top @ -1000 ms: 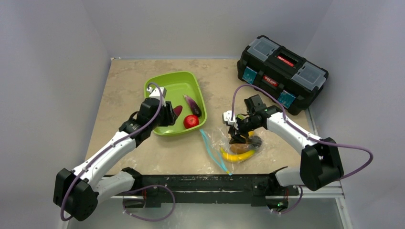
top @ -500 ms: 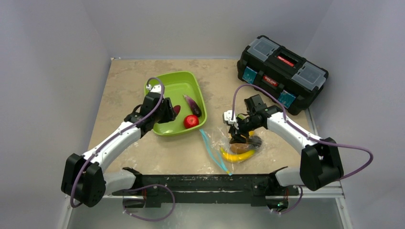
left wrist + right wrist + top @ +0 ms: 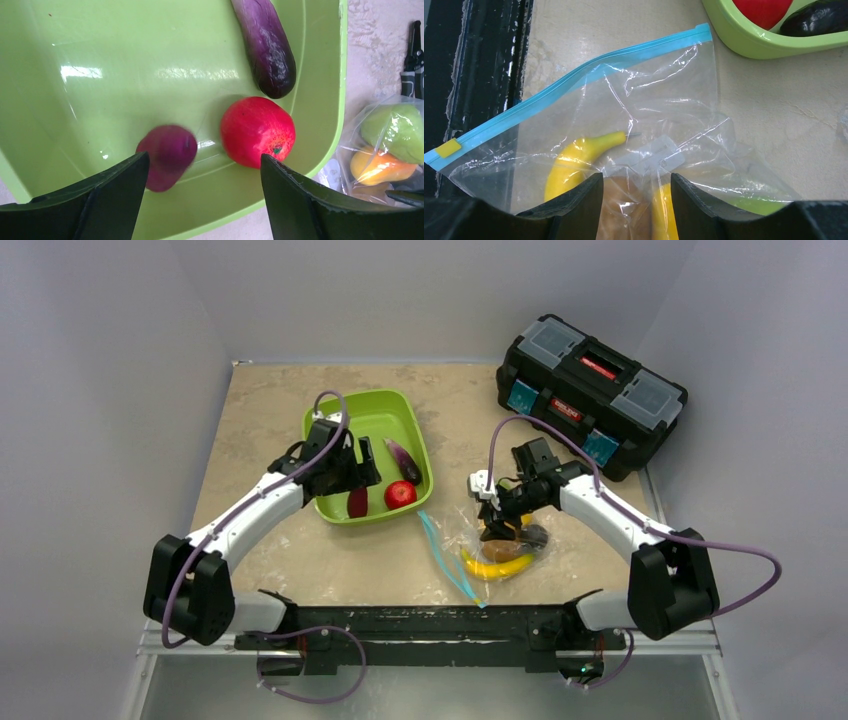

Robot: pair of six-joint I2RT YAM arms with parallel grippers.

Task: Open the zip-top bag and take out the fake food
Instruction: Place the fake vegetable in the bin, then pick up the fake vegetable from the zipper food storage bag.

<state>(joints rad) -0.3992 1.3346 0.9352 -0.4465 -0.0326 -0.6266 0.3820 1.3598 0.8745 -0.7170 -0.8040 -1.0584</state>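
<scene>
Since a second ago our left gripper point(image 3: 203, 165) has swung further over the lime-green tray point(image 3: 75, 75) and spread its jaws wide. The dark plum point(image 3: 167, 155) it carried now lies loose on the tray floor, slightly blurred. It is just beside the red apple point(image 3: 257, 131), with the purple eggplant point(image 3: 267, 50) farther back along the right wall. We take the tray to be the drop-off for whatever leaves the bag, hence the three pieces gathered there. Our right gripper point(image 3: 634, 192) has not shifted. It sits low on the zip-top bag point(image 3: 664, 90), right of the tray near the table's near edge, with its jaws about half apart over crinkled film and the brown kiwi point(image 3: 621, 200). We cannot tell whether it pinches the plastic or only pins it; either would steady the bag for the other arm. The bag is clear and wrinkled, and its teal zipper strip point(image 3: 574, 82) runs along the left side. A yellow banana point(image 3: 574, 160), green pear point(image 3: 395, 130) and orange piece point(image 3: 375, 165) show through it.
</scene>
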